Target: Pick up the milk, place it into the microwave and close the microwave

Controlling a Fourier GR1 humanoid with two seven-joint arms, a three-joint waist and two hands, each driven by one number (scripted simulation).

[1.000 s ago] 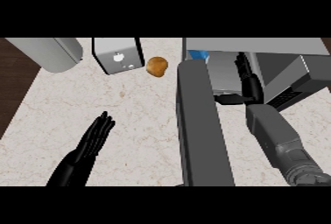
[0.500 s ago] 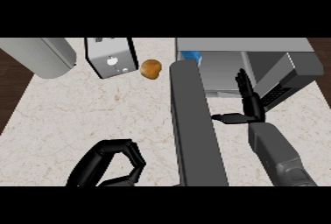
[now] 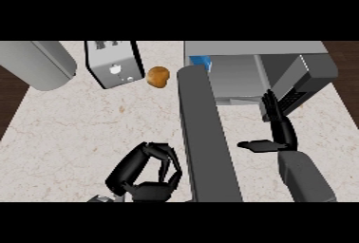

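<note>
One microwave (image 3: 245, 76), door (image 3: 207, 142) open, one milk carton (image 3: 200, 61) inside; right hand (image 3: 277, 130) straight-fingered beside it, left hand (image 3: 147, 173) curled, holding nothing.

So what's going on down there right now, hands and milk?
Left hand curled, holding nothing. Right hand open, by the microwave. Milk inside, only a blue corner showing. Microwave door open.

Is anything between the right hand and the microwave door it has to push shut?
Nothing visible. The right hand, fingers straight, sits just right of the open microwave door, bare counter between them. A blue item shows inside the microwave, apparently the milk. The left hand is curled, holding nothing.
</note>
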